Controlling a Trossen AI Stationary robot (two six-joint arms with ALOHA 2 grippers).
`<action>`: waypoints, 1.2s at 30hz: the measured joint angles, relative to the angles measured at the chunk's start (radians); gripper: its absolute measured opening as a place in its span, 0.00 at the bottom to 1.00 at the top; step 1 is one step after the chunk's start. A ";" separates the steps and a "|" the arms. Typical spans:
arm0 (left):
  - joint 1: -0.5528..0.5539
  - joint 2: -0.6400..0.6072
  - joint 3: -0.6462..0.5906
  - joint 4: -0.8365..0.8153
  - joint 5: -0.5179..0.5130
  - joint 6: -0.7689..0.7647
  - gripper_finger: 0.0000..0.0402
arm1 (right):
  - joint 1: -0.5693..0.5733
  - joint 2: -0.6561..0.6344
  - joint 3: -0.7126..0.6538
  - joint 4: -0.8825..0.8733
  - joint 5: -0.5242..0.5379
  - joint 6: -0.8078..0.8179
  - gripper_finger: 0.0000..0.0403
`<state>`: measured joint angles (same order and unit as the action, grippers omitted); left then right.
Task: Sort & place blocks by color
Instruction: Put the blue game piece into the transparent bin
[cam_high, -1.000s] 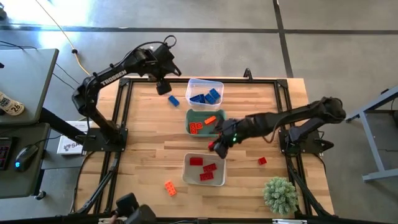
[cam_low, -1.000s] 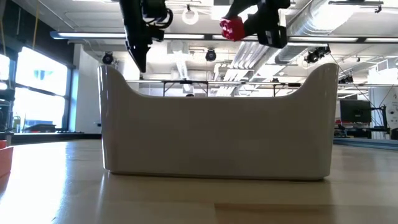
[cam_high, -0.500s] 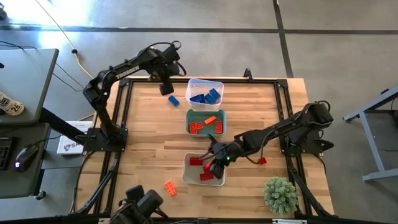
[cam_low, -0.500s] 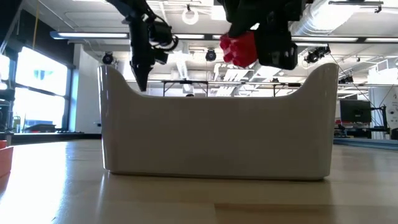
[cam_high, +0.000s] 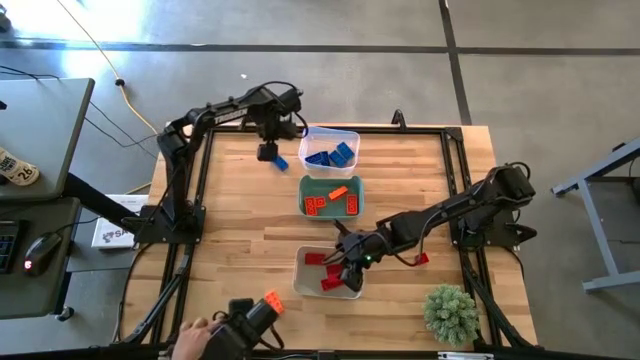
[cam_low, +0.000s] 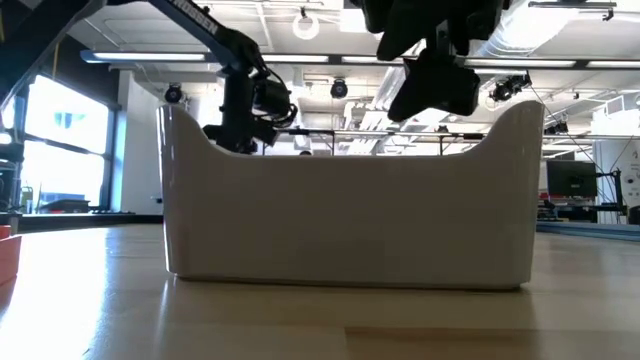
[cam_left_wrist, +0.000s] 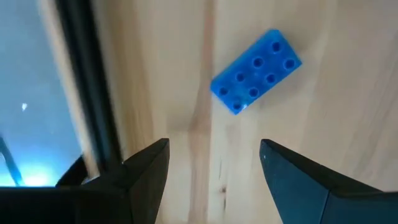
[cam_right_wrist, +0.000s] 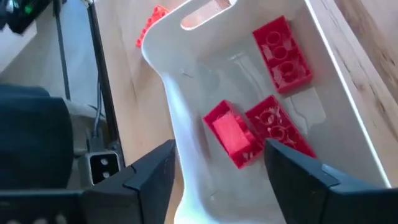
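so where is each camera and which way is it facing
High: overhead, straight down on table, both arms.
Low: tabletop level, facing the white bin; arms overhead.
Left wrist: past open left gripper onto a blue brick.
Right wrist: past open right gripper into that white bin's red bricks.
Shared: the white bin, in low and right wrist views.

Blue block (cam_left_wrist: 257, 71) beyond spread tool (cam_left_wrist: 211, 162)

No readable text in view.

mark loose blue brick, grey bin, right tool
loose blue brick (cam_left_wrist: 256, 71), left wrist view, studded top face
grey bin (cam_right_wrist: 168, 93), right wrist view, end wall
right tool (cam_right_wrist: 217, 171), right wrist view, gap between fingertips
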<state>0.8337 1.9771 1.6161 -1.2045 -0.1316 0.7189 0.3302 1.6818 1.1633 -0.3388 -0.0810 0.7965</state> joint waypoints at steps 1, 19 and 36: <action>-0.003 0.007 0.000 -0.001 0.011 0.020 0.59 | 0.000 0.000 0.000 -0.005 0.000 -0.015 0.57; -0.044 0.007 -0.001 0.073 0.143 0.350 0.59 | -0.003 0.000 0.000 -0.083 0.024 -0.098 0.58; -0.050 0.006 -0.195 0.269 0.074 0.359 0.59 | -0.024 -0.002 0.000 -0.114 0.022 -0.106 0.58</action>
<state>0.7840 1.9827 1.4212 -0.9354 -0.0577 1.0775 0.3061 1.6802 1.1633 -0.4528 -0.0595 0.6907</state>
